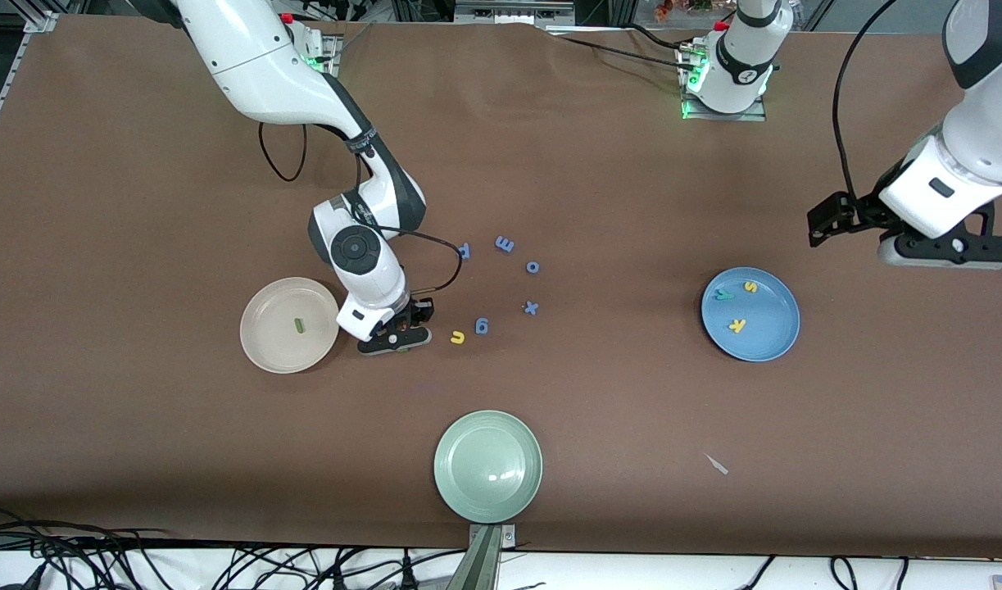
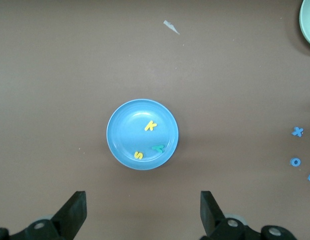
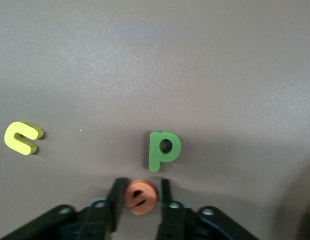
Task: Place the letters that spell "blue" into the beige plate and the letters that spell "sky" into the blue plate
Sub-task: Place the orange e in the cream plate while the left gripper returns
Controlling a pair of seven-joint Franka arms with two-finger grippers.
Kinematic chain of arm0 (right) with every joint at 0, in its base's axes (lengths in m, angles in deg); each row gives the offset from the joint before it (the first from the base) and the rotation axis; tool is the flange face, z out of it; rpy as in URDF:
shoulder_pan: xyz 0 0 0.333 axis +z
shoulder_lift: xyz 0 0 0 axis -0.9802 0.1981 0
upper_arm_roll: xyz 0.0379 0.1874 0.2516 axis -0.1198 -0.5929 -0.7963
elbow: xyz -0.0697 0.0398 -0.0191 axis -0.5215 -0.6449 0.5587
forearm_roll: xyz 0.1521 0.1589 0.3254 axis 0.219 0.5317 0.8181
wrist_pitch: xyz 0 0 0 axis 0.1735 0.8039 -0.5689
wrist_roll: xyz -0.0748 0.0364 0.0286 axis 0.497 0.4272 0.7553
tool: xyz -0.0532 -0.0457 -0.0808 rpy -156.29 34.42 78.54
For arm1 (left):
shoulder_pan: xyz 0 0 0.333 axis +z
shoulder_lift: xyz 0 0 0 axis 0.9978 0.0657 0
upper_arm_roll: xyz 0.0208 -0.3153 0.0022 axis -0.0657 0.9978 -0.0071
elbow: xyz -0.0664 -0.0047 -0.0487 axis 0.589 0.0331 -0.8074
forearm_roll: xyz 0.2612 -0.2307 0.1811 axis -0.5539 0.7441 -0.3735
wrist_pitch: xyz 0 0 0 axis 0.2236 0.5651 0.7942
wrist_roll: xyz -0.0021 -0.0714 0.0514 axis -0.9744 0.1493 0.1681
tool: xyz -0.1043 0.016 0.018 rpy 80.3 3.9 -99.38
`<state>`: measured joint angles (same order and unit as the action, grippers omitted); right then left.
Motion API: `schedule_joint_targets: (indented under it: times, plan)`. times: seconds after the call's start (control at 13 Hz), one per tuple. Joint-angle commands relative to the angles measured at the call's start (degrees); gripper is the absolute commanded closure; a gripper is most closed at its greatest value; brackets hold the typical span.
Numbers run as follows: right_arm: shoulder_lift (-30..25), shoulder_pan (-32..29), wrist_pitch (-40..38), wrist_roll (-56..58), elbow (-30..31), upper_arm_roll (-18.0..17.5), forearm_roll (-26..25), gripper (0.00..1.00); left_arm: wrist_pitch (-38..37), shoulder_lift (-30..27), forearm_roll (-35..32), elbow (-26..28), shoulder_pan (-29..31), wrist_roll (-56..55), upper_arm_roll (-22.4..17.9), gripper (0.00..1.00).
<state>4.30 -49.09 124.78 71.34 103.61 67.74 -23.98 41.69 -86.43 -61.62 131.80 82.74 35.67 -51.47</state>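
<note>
Right wrist view alone shows the right hand [image 3: 140, 196] gripping the orange e [image 3: 141, 195]; left hand [image 2: 143, 212] open.

Right tool [image 3: 140, 197] low at the table, fingers closed in, left tool [image 2: 143, 212] raised, spread wide, waiting

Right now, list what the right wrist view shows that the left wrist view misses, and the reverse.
Only the right wrist view: the right gripper closing around the small orange foam e, the green foam p beside it, and the yellow foam u on the table. Only the left wrist view: the open left gripper over the table by the round blue plate, which holds the yellow s, yellow k and teal y. Both share only the brown tabletop.
</note>
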Motion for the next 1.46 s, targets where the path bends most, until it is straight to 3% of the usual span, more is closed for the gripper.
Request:
schedule_joint_targets:
  times: [0.0,0.23,0.46,0.77,0.85,1.0,1.08,1.16,1.23,1.31,1.39]
  plan:
    - [-0.6,0.1,0.7,0.7,0.7,0.1,1.0,0.97,-0.4,-1.9,1.0,1.8,0.2,0.2,-0.6,0.00]
    - [-4.0,-0.1,-4.1,3.4,0.7,0.2,0.9,0.99,-0.8,-1.9,1.0,1.7,0.2,-0.2,-0.8,0.00]
    - [-13.3,-2.8,-12.8,17.7,5.6,3.0,0.5,0.98,-0.8,-2.0,1.0,1.7,0.2,0.2,-0.5,0.00]
    - [-17.6,-5.6,-7.1,27.5,16.7,7.4,0.5,0.91,-1.1,-1.9,1.0,1.8,0.8,0.3,-0.8,0.00]
    - [-17.5,-5.7,-4.4,27.1,18.4,7.4,0.9,0.86,-1.1,-2.0,1.0,1.8,0.8,0.3,-0.7,0.00]
    - [-17.7,-5.7,-4.3,25.6,18.5,7.4,1.0,0.56,-1.1,-1.9,1.4,1.9,0.9,0.0,-0.9,0.00]
    - [-18.2,-5.7,-4.3,24.1,18.3,7.3,1.2,0.46,-1.1,-1.9,1.5,1.9,0.8,0.1,-0.9,0.00]
    - [-18.6,-5.6,-4.7,22.0,18.2,6.8,2.0,0.37,-1.1,-1.9,1.3,1.8,0.8,-0.3,-0.7,0.00]
    - [-18.8,-5.6,-6.2,20.4,16.8,6.1,3.0,0.35,-1.2,-2.0,1.2,1.8,0.8,-0.4,-0.5,0.00]
    - [-18.2,-5.5,-6.9,19.8,14.5,5.7,4.1,0.16,-1.5,-1.9,1.1,1.8,0.8,-0.4,-0.5,0.00]
    - [-16.1,-5.1,-7.1,19.9,11.2,5.4,4.9,0.05,-1.6,-1.9,1.1,1.8,0.8,-0.3,-0.6,0.00]
